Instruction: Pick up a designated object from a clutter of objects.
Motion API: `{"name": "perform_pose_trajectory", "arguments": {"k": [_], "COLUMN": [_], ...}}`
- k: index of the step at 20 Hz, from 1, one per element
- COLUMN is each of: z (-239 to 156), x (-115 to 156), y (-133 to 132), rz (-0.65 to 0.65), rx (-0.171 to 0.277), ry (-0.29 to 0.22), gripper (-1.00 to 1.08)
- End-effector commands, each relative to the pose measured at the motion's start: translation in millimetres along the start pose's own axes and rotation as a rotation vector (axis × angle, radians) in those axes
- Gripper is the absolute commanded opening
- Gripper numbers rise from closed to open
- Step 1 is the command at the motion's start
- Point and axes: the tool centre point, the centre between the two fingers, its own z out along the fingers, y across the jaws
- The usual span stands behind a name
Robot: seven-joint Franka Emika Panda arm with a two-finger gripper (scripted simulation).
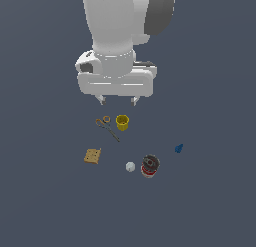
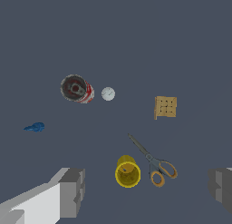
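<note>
The tan-orange square block (image 1: 92, 156) with a dotted face lies flat on the floor at the exterior view's left; it also shows in the wrist view (image 2: 165, 107). My gripper (image 1: 118, 99) hangs open and empty high above the clutter, over the yellow cup (image 1: 122, 122) and well apart from the block. In the wrist view both fingers (image 2: 72, 192) stand wide apart with the cup (image 2: 127, 172) and the scissors (image 2: 154, 162) between them.
Orange-handled scissors (image 1: 107, 126) lie beside the cup. A small white ball (image 1: 130, 167), a black-and-red can (image 1: 149, 165) on its side and a blue piece (image 1: 179, 148) lie toward the exterior view's right. In the wrist view: ball (image 2: 108, 93), can (image 2: 77, 89), blue piece (image 2: 35, 127).
</note>
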Motion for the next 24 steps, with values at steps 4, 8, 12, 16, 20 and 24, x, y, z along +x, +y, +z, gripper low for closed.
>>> {"name": "perform_pose_trajectory", "arguments": {"k": [4, 8, 12, 16, 20, 24], "z": [-3, -15, -21, -16, -4, 18], "x": [3, 11, 12, 13, 19, 27], "y": [4, 16, 18, 19, 24, 33], "rz": [0.002, 0.007, 0.008, 0.008, 0.01, 0.012], "rx": [-0.004, -0.019, -0.023, -0.021, -0.021, -0.019], "ry": [0.01, 0.044, 0.054, 0.05, 0.047, 0.04], "gripper": [1.0, 1.0, 1.0, 1.0, 1.0, 1.0]}}
